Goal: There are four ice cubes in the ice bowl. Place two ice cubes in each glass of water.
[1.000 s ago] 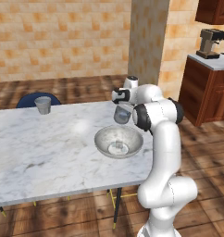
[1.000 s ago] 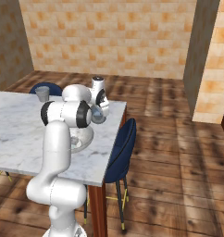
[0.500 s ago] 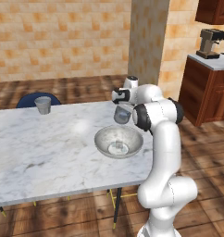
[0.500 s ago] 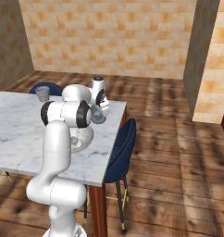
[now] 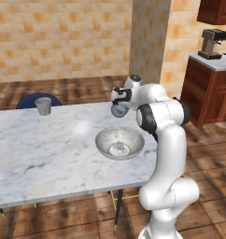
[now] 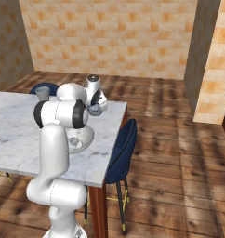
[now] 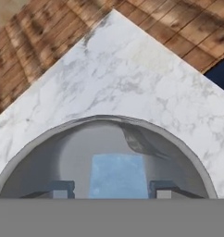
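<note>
Between the earlier pictures and now the arm has shifted a little, and the nearer glass with it; the other things on the marble table (image 5: 49, 154) lie as they did. The gripper (image 5: 118, 104) hangs just above the nearer glass of water (image 5: 118, 111), which is tilted and caught on it close to the far right corner of the table, beyond the ice bowl (image 5: 103, 140). In the left base view the hand covers the top of this glass, so its rim and its inside cannot be seen there. In the right base view the gripper (image 6: 96, 106) and the glass (image 6: 95, 110) are small and merge together, and the bowl (image 6: 82, 139) is half hidden behind the white arm. In the hand view the round wall of the glass (image 7: 77, 152) is cut off at the bottom, and inside it an ice cube (image 7: 117, 176) shows as a pale blue square between the two finger tips (image 7: 62, 189). The jaws stand apart, with a small gap on each side of the cube, so they do not clamp it. Whether the cube rests on the bottom or floats, I cannot tell. Something pale lies at the bottom of the bowl in the left base view, but it is too small to count as cubes. The second glass of water (image 5: 43, 105) stands well apart at the far left edge, in front of a blue chair (image 5: 21, 100) that is mostly hidden by the table.
</note>
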Robot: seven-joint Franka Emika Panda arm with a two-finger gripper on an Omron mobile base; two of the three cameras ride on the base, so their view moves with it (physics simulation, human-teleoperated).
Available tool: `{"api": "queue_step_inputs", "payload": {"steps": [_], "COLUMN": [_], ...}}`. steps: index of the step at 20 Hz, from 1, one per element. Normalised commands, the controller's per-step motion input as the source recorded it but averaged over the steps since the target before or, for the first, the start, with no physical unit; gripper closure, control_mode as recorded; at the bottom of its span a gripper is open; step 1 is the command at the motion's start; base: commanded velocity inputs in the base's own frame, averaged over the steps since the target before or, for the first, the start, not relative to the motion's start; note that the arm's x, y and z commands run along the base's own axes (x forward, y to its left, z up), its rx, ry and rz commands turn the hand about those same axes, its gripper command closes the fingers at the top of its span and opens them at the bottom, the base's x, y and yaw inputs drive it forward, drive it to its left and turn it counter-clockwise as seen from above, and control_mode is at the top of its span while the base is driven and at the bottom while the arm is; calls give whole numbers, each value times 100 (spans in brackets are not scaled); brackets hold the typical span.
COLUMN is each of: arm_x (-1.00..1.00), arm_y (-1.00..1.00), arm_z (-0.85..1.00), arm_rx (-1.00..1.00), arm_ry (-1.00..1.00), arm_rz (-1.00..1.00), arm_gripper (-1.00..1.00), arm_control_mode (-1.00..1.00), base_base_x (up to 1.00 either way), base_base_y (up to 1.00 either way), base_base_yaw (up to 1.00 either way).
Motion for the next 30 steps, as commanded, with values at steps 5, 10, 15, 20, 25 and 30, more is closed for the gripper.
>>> {"api": "queue_step_inputs", "payload": {"steps": [5, 10, 15, 20, 25, 30], "arm_x": [0, -8, -44, -100, -100, -100], "arm_y": [5, 0, 0, 0, 0, 1], "arm_z": [-2, 9, 57, 39, -8, 50], "arm_rx": [0, 0, 2, 0, -1, -28], "arm_ry": [-6, 1, -2, -14, -4, 13], "arm_rz": [9, 10, 14, 13, 7, 7], "arm_gripper": [100, 100, 100, 100, 100, 100], "arm_control_mode": [-100, -100, -100, -100, -100, -100], "base_base_x": [0, 0, 0, 0, 0, 0], "base_base_y": [0, 0, 0, 0, 0, 0], "base_base_yaw": [0, 0, 0, 0, 0, 0]}}
